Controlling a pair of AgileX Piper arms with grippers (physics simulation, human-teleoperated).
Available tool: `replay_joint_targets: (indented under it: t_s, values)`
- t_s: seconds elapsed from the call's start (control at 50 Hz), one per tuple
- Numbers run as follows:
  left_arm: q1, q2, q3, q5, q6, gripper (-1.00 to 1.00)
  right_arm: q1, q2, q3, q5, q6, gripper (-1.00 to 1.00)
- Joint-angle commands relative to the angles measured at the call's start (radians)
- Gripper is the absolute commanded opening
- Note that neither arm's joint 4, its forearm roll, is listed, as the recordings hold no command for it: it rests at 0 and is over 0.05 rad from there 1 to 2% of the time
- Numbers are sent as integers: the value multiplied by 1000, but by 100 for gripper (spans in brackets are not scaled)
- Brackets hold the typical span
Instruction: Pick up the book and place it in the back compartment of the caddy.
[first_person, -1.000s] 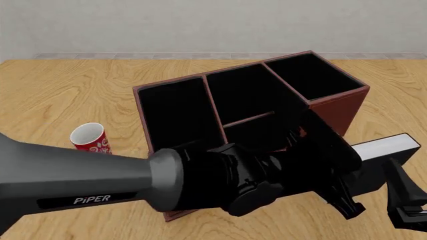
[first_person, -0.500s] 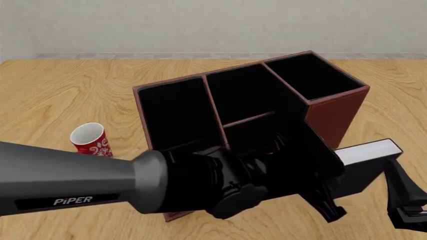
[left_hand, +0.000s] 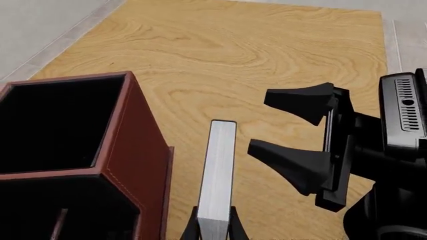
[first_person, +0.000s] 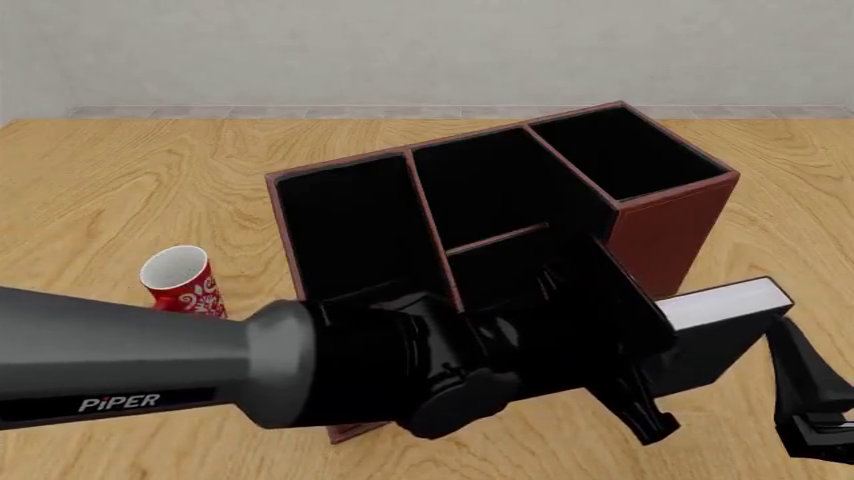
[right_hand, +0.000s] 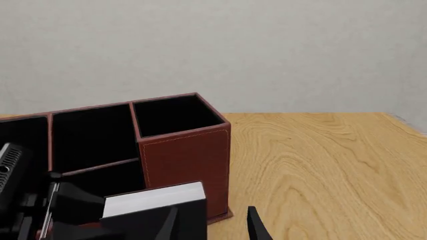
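Observation:
The book (first_person: 727, 300), black-covered with a white page block, hangs level just right of the caddy (first_person: 674, 225), with my left gripper (first_person: 661, 350) shut on its near end. In the left wrist view the page block (left_hand: 217, 180) runs out from between the left gripper's (left_hand: 215, 227) fingers, beside the caddy's tall end wall (left_hand: 133, 165). The front compartment (first_person: 514, 262) is partly hidden behind the left wrist. My right gripper (first_person: 817, 410) stands open just right of the book (right_hand: 157, 199), holding nothing; its fingertips (right_hand: 257, 227) show low in its own view.
A red patterned mug (first_person: 180, 280) stands upright left of the caddy. The left arm's grey link (first_person: 134, 370) crosses the front of the table. Bare wooden tabletop (right_hand: 333, 165) lies right of the caddy (right_hand: 187, 160), and a pale wall runs behind.
The left gripper has carried the book leftward and a little lower, closer to the caddy's right side. The right gripper has stayed put.

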Motion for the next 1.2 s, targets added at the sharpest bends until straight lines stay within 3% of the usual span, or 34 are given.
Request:
replay_joint_targets:
  t_s: [0.02,0.4,0.7,1.2]
  values:
    - [4,-20,0,1,21,-100,0,1,0,0,0,100]
    - [12,-58,41,6,13,-100,0,0,0,0,0,100]
    - [16,-93,88,-1,48,-100,0,0,0,0,0,100]
    - [34,-230,168,5,62,-100,0,0,0,0,0,100]
